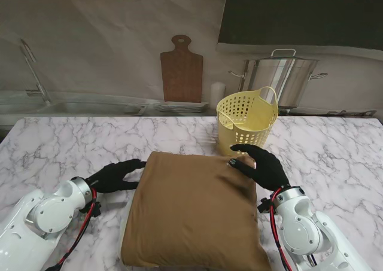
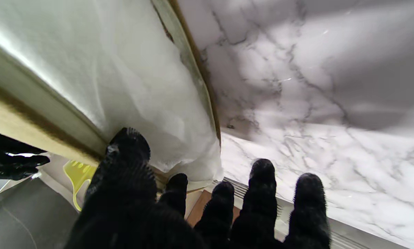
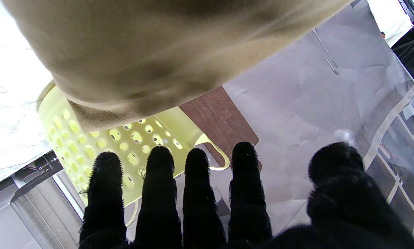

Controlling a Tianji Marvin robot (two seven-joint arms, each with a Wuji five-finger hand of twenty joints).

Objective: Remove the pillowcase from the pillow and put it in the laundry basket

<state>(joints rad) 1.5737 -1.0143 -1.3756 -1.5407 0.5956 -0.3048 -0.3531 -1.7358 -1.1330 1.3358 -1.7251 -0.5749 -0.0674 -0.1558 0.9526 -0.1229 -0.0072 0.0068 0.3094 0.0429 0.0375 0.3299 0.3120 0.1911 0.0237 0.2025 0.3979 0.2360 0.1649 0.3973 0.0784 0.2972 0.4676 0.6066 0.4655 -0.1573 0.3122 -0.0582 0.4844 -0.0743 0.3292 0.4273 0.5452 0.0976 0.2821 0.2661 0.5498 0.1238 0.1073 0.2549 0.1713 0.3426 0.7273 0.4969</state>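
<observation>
A pillow in a brown pillowcase lies on the marble table in front of me. Along its left side the white pillow shows at the case's edge. In the left wrist view, the white pillow fills the brown-edged opening. My left hand is open at the far left corner, thumb against the pillow. My right hand is open, fingers spread over the far right corner. The yellow laundry basket stands just beyond that corner; the right wrist view shows the basket past the pillowcase.
Behind the table stand a wooden cutting board, a steel pot, a white cylinder and a faucet over a sink at the far left. Bare marble lies to both sides of the pillow.
</observation>
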